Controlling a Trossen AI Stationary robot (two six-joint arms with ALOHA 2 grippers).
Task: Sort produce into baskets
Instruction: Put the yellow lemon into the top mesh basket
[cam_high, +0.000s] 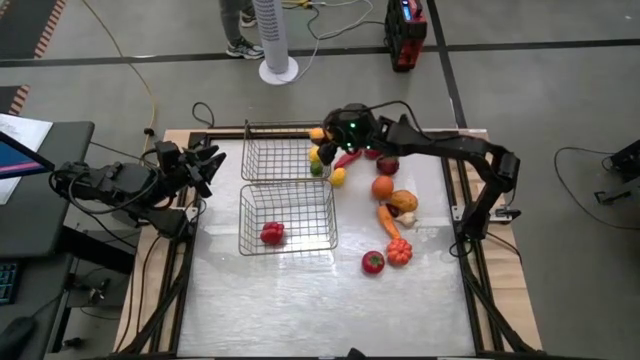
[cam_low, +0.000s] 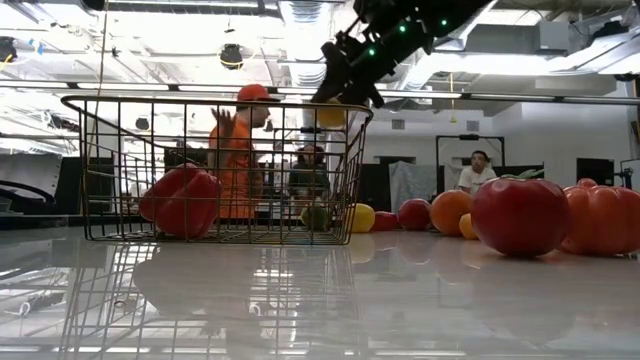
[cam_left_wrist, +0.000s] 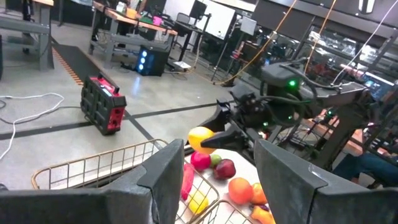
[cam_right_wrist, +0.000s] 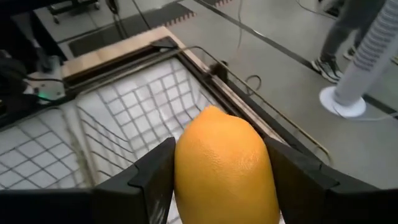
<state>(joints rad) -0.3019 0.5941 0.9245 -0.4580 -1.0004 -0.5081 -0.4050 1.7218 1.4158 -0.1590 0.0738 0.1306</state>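
My right gripper (cam_high: 325, 135) is shut on a yellow lemon (cam_right_wrist: 224, 168) and hangs above the right rim of the far wire basket (cam_high: 275, 150). The lemon also shows in the low view (cam_low: 330, 112) and in the left wrist view (cam_left_wrist: 200, 138). The near wire basket (cam_high: 287, 218) holds a red pepper (cam_high: 272, 234), which rests on the basket's floor. The other produce lies on the table right of the baskets: an orange (cam_high: 383, 187), a carrot (cam_high: 388, 220) and a tomato (cam_high: 373, 263). My left gripper (cam_high: 208, 165) is open and empty at the table's left edge. My right gripper pinches the lemon's two sides (cam_right_wrist: 186, 174) between its two fingers (cam_right_wrist: 155, 177). The lemon's pointed end (cam_right_wrist: 214, 112) sticks out past the fingertips. The fingers come from the table's right, slanting down. The lemon is lifted clear, above the far basket's rim.
More produce lies just right of the far basket: a green piece (cam_high: 317, 168), a yellow piece (cam_high: 338, 177) and a red apple (cam_high: 387, 165). An orange ribbed piece (cam_high: 399, 252) lies beside the tomato. Bare table shows toward the near edge (cam_high: 320, 310). People stand in the room beyond the table (cam_low: 240, 140).
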